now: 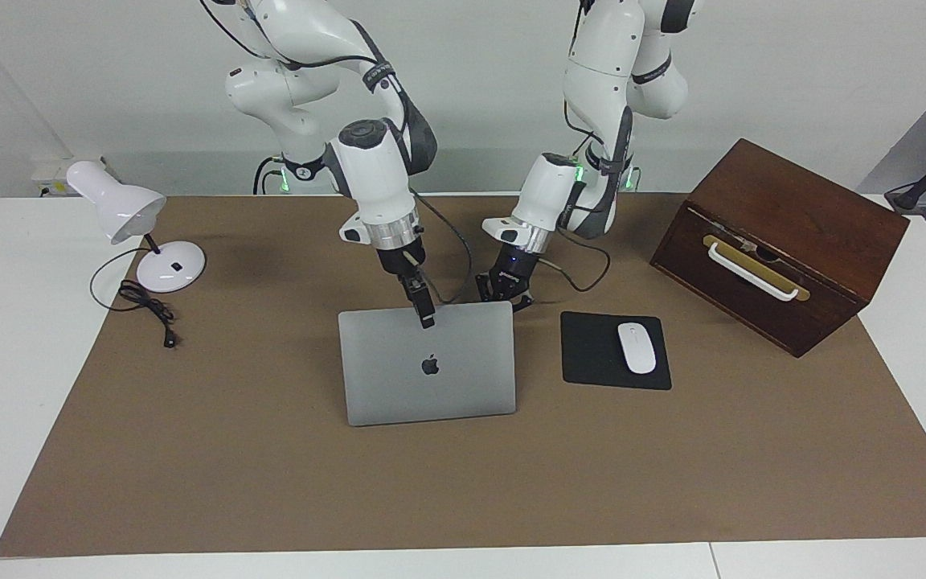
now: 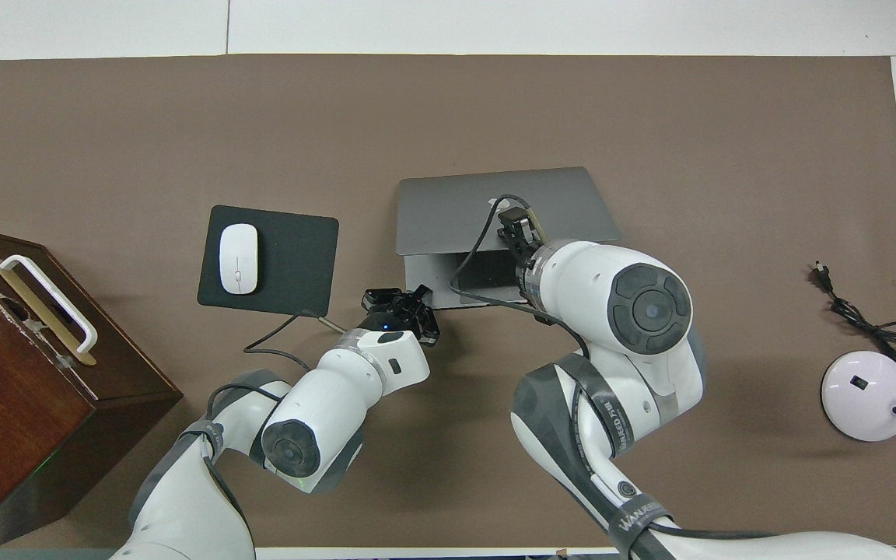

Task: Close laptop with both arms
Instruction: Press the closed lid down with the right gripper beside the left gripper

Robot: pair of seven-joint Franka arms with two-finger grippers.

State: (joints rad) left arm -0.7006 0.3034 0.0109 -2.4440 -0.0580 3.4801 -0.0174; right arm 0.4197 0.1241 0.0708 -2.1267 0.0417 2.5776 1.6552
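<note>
The silver-grey laptop [image 1: 431, 378] stands mid-mat with its lid [image 2: 448, 218] tipped low over the base [image 2: 428, 276], so the keyboard is covered from above. My right gripper [image 1: 427, 318] is open, and its tip rests against the lid's upper edge near the middle; the overhead view shows the right gripper [image 2: 514, 222] over the lid. My left gripper [image 1: 501, 299] is shut and sits low at the base's corner nearest the robots, on the left arm's end. In the overhead view the left gripper [image 2: 401, 299] touches that corner's edge.
A black mouse pad [image 1: 592, 354] with a white mouse [image 1: 637, 347] lies beside the laptop toward the left arm's end. A dark wooden box [image 1: 784, 217] stands past it. A white desk lamp [image 1: 117, 209] and its loose cord [image 1: 149, 310] sit at the right arm's end.
</note>
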